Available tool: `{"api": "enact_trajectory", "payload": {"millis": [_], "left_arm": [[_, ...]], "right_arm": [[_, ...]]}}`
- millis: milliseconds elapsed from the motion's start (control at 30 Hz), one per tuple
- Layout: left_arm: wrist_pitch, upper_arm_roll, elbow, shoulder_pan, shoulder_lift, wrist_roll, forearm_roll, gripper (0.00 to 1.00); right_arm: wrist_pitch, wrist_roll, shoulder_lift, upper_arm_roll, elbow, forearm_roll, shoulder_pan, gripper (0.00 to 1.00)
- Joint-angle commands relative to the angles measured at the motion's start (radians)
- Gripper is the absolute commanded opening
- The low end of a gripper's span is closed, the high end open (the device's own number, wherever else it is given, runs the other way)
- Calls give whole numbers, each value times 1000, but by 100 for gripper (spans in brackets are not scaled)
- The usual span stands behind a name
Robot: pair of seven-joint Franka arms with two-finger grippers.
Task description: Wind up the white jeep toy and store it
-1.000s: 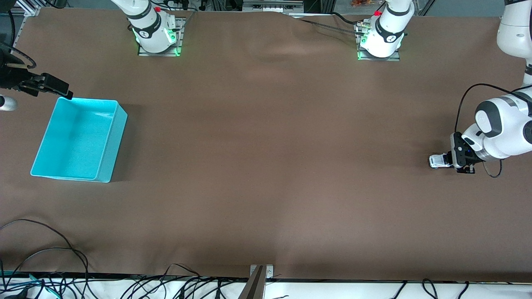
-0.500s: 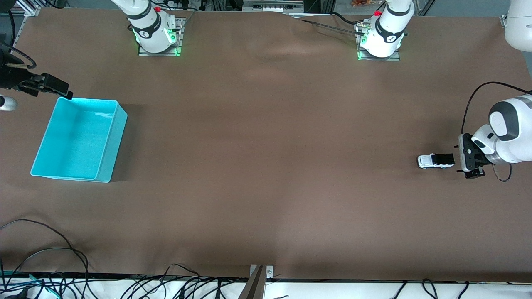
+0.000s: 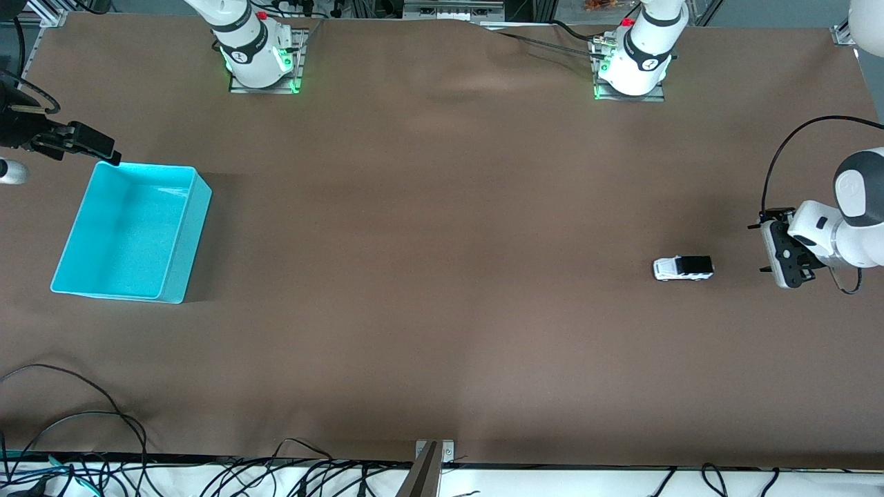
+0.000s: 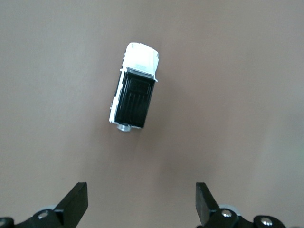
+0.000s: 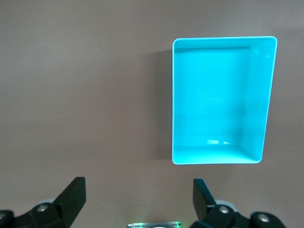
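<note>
1 small white jeep toy (image 3: 683, 268) sits free on the brown table toward the left arm's end; left gripper (image 3: 772, 247) beside it, fingers spread, empty. Right gripper (image 5: 137, 197) waits agape above the turquoise plastic bin (image 3: 181, 257). Winding looks done; storing needs a pickup.

My big table (image 3: 442, 276) is covered with a flat brown cloth (image 3: 414, 172). It has a few soft wrinkles near the top. Lots of black wires (image 3: 83, 442) lie in loops along the edge closest to the front camera. A small metal bracket (image 3: 435, 452) sits in the middle of that edge.
</note>
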Motion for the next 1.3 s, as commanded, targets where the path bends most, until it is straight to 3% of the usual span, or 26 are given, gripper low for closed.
{"api": "enact_trajectory", "payload": {"millis": [0,567,767,800,1267], "left_arm": [[-143,-66,83,-2,-2,-144,-14,100],[-362,-268,175,-3,-71,-609,-13,100],[-437,-337,217,-3,-97,-838,0,100],[-486,-373,249,-5,-111,-961,1,100],[-502,-388,244,-47,-178,-1115,0,100]], "right_arm": [[-3,-9,-2,1,13,-3,0,100],[-3,-9,-2,1,13,-3,0,100],[-3,-9,-2,1,13,-3,0,100],[-3,-9,-2,1,13,-3,0,100],[-3,-9,-2,1,14,-3,0,100]]}}
